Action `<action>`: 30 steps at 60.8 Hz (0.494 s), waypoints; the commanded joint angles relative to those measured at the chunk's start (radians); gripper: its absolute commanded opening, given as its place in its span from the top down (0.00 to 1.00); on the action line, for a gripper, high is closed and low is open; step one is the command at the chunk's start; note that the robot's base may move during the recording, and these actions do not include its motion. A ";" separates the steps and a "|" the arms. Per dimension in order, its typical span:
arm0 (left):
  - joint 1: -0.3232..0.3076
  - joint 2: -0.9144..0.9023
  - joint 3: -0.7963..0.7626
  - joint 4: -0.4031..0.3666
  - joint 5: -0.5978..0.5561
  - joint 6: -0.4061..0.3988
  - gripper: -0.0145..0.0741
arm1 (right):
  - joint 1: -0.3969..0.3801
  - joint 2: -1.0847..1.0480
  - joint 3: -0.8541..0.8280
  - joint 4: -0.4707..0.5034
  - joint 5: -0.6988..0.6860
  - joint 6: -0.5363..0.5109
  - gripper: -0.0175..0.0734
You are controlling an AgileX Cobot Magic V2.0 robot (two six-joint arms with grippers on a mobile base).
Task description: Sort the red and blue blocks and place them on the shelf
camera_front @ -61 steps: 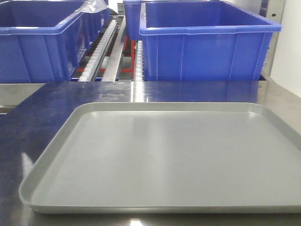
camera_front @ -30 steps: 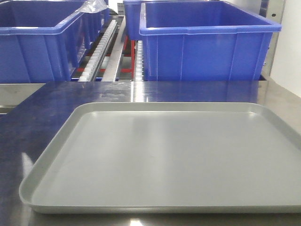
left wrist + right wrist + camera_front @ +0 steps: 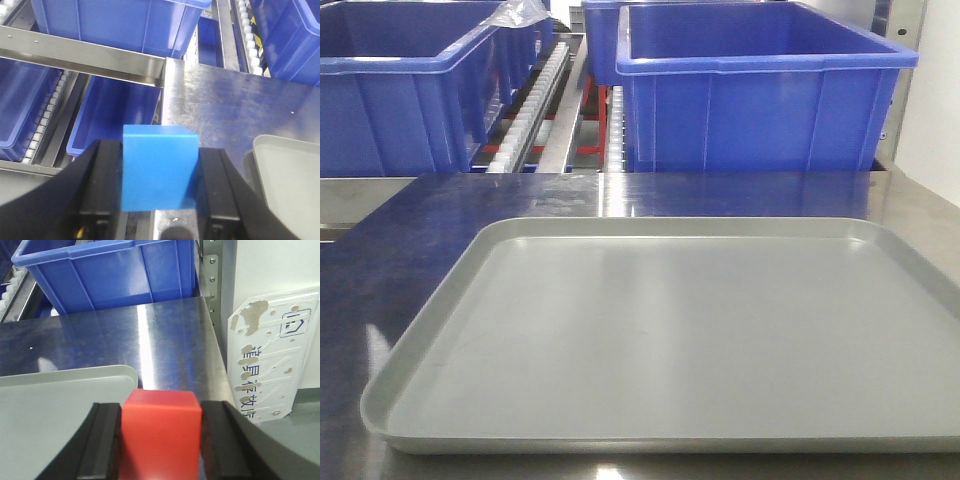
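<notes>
Over the table's [image 3: 225,105] left edge, the left gripper [image 3: 159,176] clamps the blue block [image 3: 157,170], with the shelf [image 3: 75,55] just beyond. By the tray's [image 3: 50,410] right corner, the right gripper [image 3: 161,441] clamps the red block [image 3: 161,430]. Both blocks seem to be mid-carry, and next each needs setting down on the shelf in its own place.

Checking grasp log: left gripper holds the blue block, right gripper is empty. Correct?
One error: the right gripper is not empty; it is shut on the red block, as the right wrist view shows. The left gripper does hold the blue block.
</notes>
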 commanded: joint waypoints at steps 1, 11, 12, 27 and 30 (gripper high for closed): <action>0.000 0.004 -0.029 0.012 -0.084 0.001 0.70 | -0.004 0.003 -0.027 -0.009 -0.087 -0.001 0.73; 0.000 0.004 -0.029 0.012 -0.084 0.001 0.70 | -0.004 0.003 -0.027 -0.009 -0.087 -0.001 0.73; 0.000 0.004 -0.029 0.012 -0.084 0.001 0.70 | -0.004 0.003 -0.027 -0.009 -0.087 -0.001 0.73; 0.000 0.004 -0.029 0.012 -0.084 0.001 0.70 | -0.004 0.003 -0.027 -0.009 -0.087 -0.001 0.73; 0.000 0.004 -0.029 0.012 -0.084 0.001 0.70 | -0.004 0.003 -0.027 -0.009 -0.087 -0.001 0.73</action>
